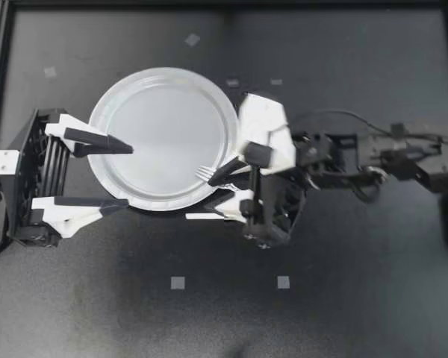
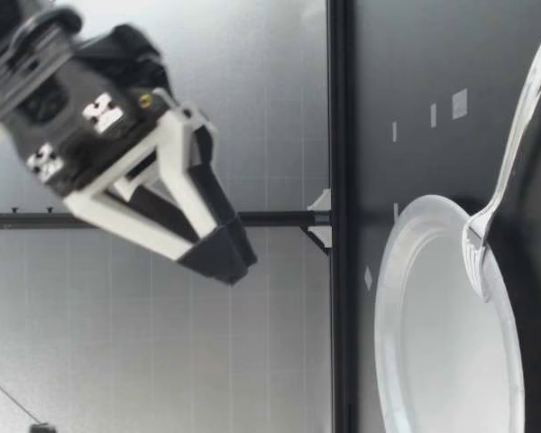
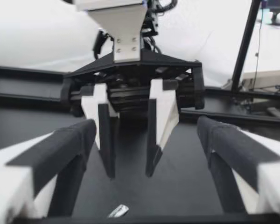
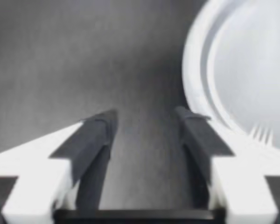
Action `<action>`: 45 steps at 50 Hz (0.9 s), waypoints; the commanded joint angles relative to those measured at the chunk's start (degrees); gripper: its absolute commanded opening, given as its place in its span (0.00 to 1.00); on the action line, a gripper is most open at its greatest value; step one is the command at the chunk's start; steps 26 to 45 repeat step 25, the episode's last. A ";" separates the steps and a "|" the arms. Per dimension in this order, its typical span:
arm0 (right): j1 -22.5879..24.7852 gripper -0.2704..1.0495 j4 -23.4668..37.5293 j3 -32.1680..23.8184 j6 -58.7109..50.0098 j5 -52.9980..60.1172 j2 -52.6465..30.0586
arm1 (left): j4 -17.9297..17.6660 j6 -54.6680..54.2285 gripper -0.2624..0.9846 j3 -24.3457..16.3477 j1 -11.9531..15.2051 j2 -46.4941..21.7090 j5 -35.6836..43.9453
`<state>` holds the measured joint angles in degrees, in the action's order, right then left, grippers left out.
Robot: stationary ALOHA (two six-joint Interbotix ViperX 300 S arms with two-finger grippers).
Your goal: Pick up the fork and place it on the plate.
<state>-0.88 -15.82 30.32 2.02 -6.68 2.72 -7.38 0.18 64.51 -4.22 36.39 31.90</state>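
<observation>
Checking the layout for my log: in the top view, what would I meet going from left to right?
My left gripper → plate → fork → my right gripper.

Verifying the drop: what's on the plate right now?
The fork lies with its tines on the plate rim. The handle runs off past the rim. From above, my partly open right gripper covers most of it.

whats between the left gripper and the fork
Only bare plate: in the top view nothing else lies between the left gripper and the fork.
</observation>
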 commanded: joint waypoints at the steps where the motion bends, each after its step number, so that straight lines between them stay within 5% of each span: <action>1: 1.49 0.62 -0.18 5.54 -0.26 14.41 2.46 | -0.26 -0.09 0.90 0.00 -0.18 -0.53 1.05; 12: 2.81 0.62 -0.09 11.25 -0.88 28.48 3.08 | -1.05 0.00 0.90 -0.26 -0.26 -2.90 1.05; 45: 2.81 0.62 0.00 11.51 -1.93 28.74 3.34 | -1.05 0.18 0.90 -1.32 -0.18 -3.34 1.05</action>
